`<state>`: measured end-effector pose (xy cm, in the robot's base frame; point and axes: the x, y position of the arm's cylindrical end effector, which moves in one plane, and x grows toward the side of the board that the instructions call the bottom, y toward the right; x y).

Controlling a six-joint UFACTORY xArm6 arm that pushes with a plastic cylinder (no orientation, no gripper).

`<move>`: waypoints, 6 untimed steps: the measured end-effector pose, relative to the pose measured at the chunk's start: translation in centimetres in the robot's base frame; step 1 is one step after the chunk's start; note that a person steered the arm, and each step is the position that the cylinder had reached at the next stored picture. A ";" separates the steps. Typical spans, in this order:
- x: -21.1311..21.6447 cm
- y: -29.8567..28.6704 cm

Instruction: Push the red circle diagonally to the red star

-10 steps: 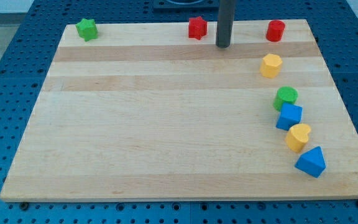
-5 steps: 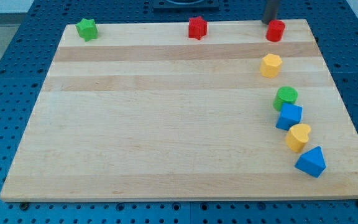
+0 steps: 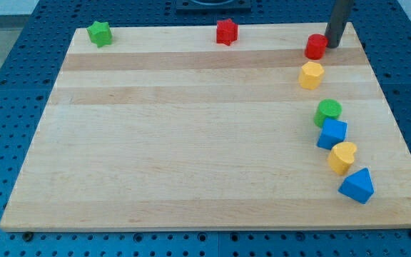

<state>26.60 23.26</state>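
Observation:
The red circle [image 3: 316, 47] sits near the board's top right corner. My tip [image 3: 332, 46] is right against its right side, touching or nearly so. The red star [image 3: 226, 32] sits at the top edge near the middle, far to the left of the circle. A yellow hexagon [image 3: 311, 74] lies just below the red circle.
A green star [image 3: 100, 33] is at the top left. Down the right side lie a green circle [image 3: 327, 111], a blue block [image 3: 332, 133], a yellow heart [image 3: 342, 157] and a blue triangular block [image 3: 357, 185]. The board's right edge [image 3: 384, 93] is close to my tip.
My tip went from left of the red circle, round its top, to its right side. The red circle has shifted slightly down and left, closer to the yellow hexagon.

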 end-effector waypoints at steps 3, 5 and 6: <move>2.4 -8.5; 6.3 -14.6; 9.0 -16.2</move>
